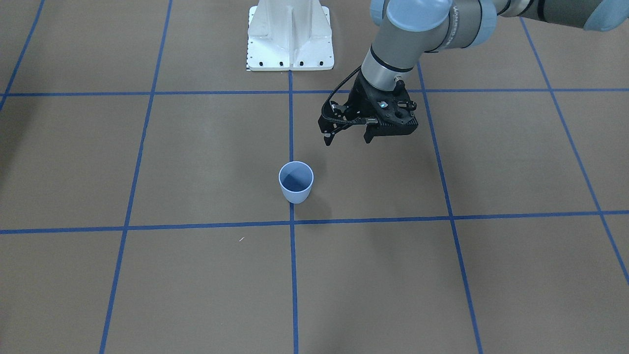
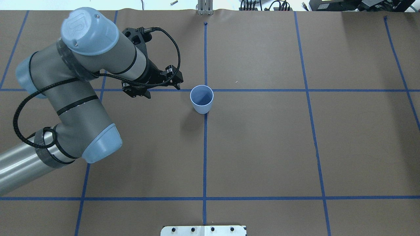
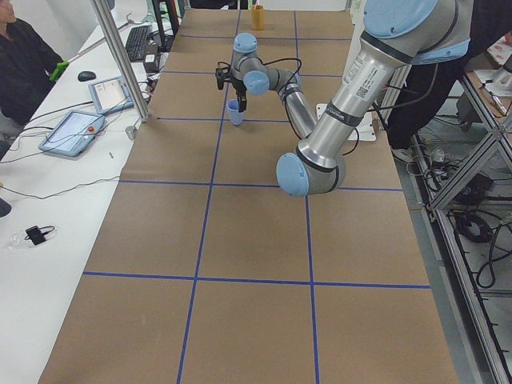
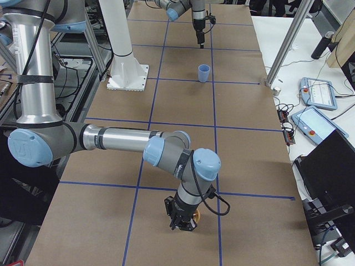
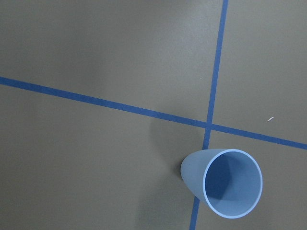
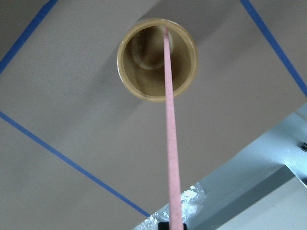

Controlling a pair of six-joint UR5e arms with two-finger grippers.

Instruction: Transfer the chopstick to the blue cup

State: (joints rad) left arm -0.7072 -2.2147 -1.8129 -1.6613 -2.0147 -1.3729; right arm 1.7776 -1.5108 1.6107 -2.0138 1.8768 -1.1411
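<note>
One pale pink chopstick [image 6: 171, 143] shows in the right wrist view. It is thin and straight, faintly speckled, and even in width along the length that shows. Its far end dips inside a tan cup [image 6: 130, 76], crossing the cup's near rim. Its near end runs out at the bottom edge of that view, close under the camera. Only a sliver of black shows beside it there, but the right fingers [image 4: 177, 221] pinch the stick.

Seen from the table's right end, those fingers point down at the tan cup, well above it. The right arm [image 4: 116, 138] that carries them reaches low across the table [image 4: 249, 166]. The tan cup stands close to the table's right-end edge, about midway across its width.

Farther along, the blue cup [image 2: 201, 98] stands upright at the middle of the table, at a crossing of the blue tape lines [image 2: 262, 90]. It is light blue and tapered, and the overhead view looks into its darker blue inside.

Just past it, the left fingers [image 1: 368, 136] are spread apart. They hang above the table near the blue cup, on the side toward the table's left end, and do not touch it. The chopstick is well apart from these fingers and from the blue cup, toward the opposite end of the table.
</note>
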